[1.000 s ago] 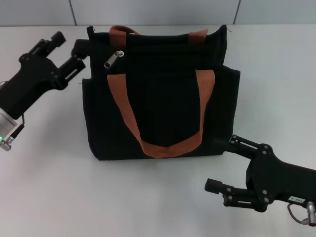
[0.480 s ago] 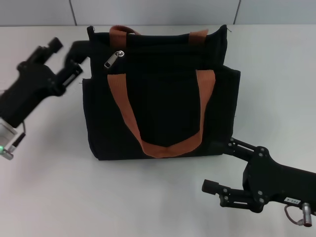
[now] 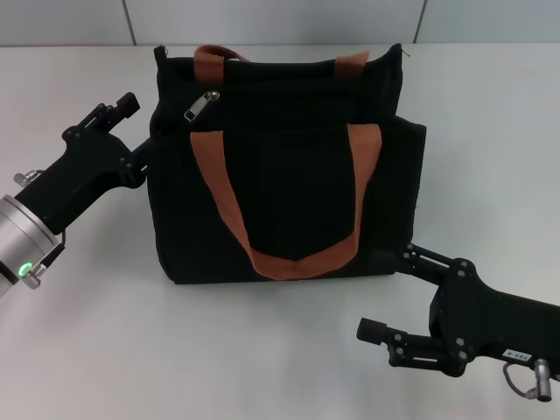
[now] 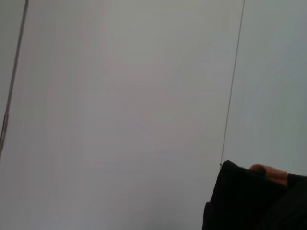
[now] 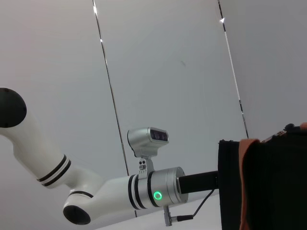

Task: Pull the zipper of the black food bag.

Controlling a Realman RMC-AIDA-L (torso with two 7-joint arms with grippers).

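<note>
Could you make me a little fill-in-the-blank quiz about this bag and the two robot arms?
1. The straps on the black food bag are ____ in colour.
2. The zipper sits near the bag's upper ____ corner.
3. The left gripper is at the bag's ____ side.
4. The right gripper, its fingers spread, is by the bag's ____ right corner.

Missing words: orange-brown; left; left; lower

This looks like a robot test room or lab. A plain white flat bench (image 3: 79, 350) holds just one thing, a boxy black cloth bag with orange-brown straps (image 3: 289, 175). Behind the bench stand smooth pale grey wall panels (image 5: 168, 72) with thin dark lines where they join. A shiny white and silver robot arm with a small green light (image 5: 120, 191) reaches across in front of those panels. Nothing here looks like a home or a shop.
</note>
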